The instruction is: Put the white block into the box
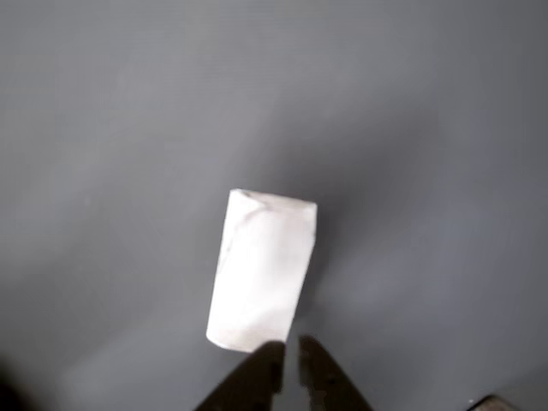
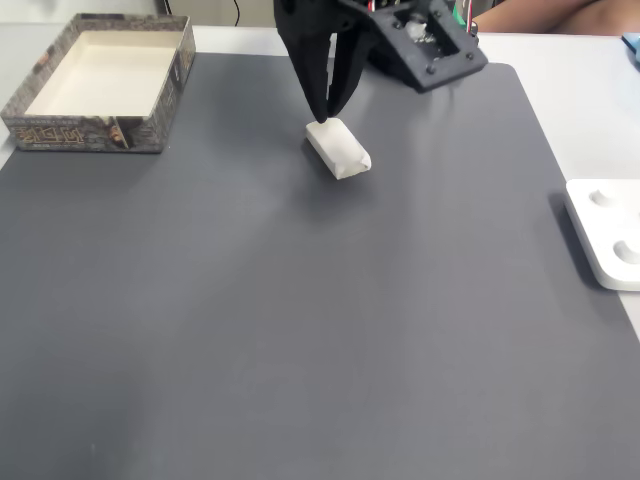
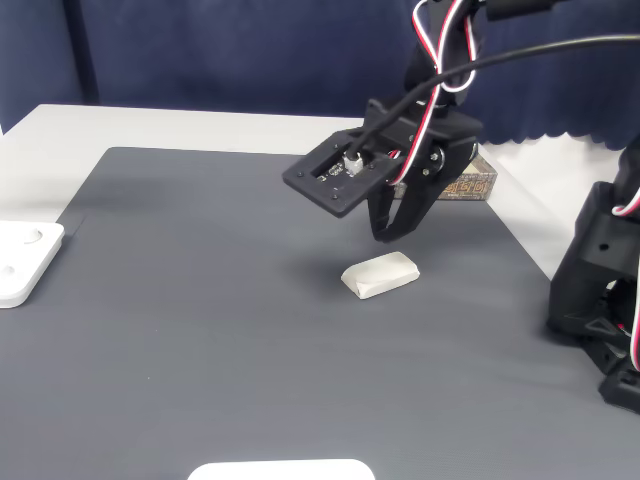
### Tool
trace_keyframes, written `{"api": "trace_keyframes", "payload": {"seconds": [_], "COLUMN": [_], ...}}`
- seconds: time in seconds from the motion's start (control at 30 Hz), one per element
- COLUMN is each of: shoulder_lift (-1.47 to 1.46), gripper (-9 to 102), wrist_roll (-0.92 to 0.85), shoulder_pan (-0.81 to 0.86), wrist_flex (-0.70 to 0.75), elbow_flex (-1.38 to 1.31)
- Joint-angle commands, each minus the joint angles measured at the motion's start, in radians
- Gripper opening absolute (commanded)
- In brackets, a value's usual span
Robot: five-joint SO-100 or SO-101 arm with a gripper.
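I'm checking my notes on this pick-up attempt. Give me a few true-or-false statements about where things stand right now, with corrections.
1. The white block lies on the grey mat. True.
2. The block is already inside the box. False: the box holds nothing; the block lies apart from it.
3. The claw hangs right above one end of the block. True.
4. The claw has lifted the block. False: it rests on the mat.

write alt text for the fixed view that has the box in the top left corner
A black gripper points down with its fingertips close together just above one end of a white block lying on a dark grey mat. An empty box sits at the mat's top left, and a white device at the right edge.
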Motion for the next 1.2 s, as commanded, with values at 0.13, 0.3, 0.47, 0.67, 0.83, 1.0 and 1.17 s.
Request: {"api": "trace_keyframes", "payload": {"seconds": [0.13, 0.3, 0.47, 0.67, 0.83, 1.0, 1.17], "shoulder_lift": [-0.017, -0.06, -0.091, -0.123, -0.133, -0.167, -0.184], "gripper": [7, 11, 17, 25, 29, 31, 31], "wrist_roll": [0.015, 0.021, 0.032, -0.02, -0.064, -0.141, -0.146], "shoulder_pan": [0.008, 0.018, 0.02, 0.015, 0.014, 0.005, 0.003], "wrist_flex": [0.028, 0.074, 0.077, 0.069, 0.069, 0.077, 0.071], "elbow_flex": [-0.081, -0.132, -0.149, -0.15, -0.158, -0.21, -0.219]}}
